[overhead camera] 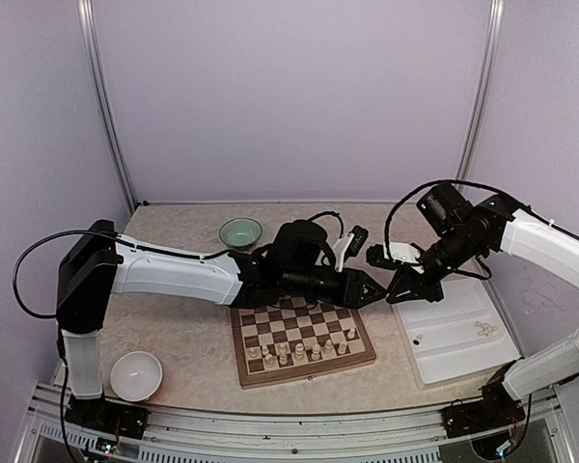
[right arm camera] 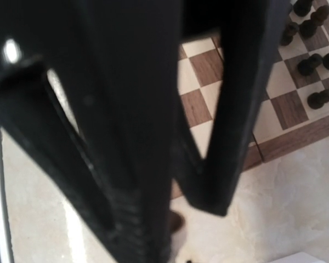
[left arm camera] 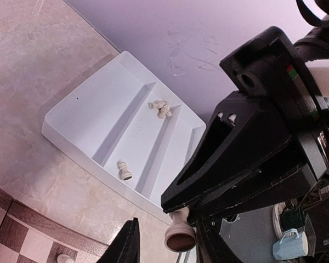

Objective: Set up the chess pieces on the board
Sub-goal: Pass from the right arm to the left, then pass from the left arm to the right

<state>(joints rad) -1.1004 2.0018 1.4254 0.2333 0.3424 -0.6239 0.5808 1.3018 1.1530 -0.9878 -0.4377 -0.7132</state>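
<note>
Pinching one chess piece (left arm camera: 180,233), the right end effector (left arm camera: 178,211) hovers beside the board (left arm camera: 44,223).

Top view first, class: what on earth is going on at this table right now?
Two robot arms are setting up a chess game. The right gripper is shut on a cream piece, over the table between the white tray and the board. The left gripper sits right beside it, perhaps for a handover. Several cream pieces already stand on the board's near rows, and a few more lie in the tray.
</note>
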